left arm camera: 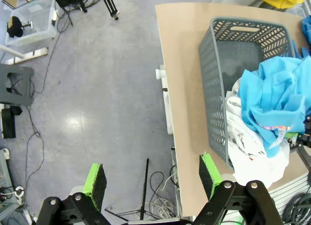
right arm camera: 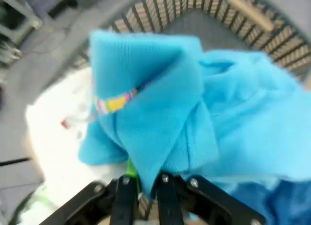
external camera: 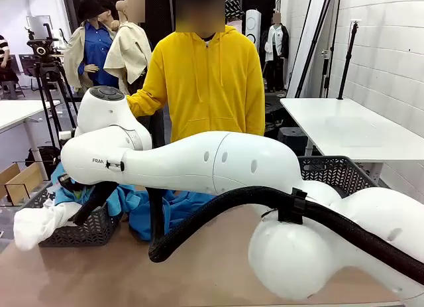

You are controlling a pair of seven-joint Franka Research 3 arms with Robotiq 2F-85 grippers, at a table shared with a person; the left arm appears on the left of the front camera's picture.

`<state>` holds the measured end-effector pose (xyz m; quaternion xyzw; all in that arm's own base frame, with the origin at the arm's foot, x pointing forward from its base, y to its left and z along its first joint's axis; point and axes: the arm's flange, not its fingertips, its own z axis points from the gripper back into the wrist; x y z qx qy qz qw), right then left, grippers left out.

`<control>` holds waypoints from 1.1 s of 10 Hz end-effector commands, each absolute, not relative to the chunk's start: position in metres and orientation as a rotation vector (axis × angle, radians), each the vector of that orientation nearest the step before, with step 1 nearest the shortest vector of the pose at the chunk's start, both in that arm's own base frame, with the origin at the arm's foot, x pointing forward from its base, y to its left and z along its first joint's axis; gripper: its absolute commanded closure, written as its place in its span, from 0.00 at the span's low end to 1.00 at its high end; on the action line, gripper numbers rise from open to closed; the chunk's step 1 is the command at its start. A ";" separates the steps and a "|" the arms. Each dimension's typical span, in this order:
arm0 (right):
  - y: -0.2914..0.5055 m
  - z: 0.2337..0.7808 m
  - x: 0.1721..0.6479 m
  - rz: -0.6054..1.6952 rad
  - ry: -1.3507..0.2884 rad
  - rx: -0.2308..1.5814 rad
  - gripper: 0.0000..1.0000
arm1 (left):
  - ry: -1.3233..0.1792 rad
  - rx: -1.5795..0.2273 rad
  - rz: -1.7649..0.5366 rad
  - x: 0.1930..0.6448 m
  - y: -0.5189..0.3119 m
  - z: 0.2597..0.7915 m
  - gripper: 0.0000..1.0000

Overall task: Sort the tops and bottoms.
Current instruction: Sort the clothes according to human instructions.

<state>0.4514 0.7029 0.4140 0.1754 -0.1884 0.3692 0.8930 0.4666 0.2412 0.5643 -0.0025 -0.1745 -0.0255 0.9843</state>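
Table [left arm camera: 187, 79] edge: right gripper [right arm camera: 144, 179] is pinching blue garment [right arm camera: 160, 103] above basket [left arm camera: 214, 103], with white shirt [left arm camera: 248, 154] hanging over the rim; left gripper [left arm camera: 153, 181] is hanging with jaws apart.

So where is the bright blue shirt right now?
In the left wrist view the blue shirt is in the grey basket on the robot's left side, on top of white clothes, with the right gripper pinching a fold.

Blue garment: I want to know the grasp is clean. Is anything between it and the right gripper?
Nothing visible. The right gripper is shut directly on a fold of the blue garment, over the grey basket.
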 end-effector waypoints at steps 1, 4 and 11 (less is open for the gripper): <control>0.799 0.432 0.515 0.776 -0.278 0.300 1.00 | -0.343 0.012 -0.061 0.464 0.242 0.565 0.00; 0.799 0.436 0.515 0.771 -0.296 0.273 0.79 | -0.343 0.012 -0.061 0.464 0.242 0.565 0.00; 0.800 0.482 0.492 0.836 -0.362 0.165 0.00 | -0.343 0.012 -0.061 0.464 0.242 0.565 0.00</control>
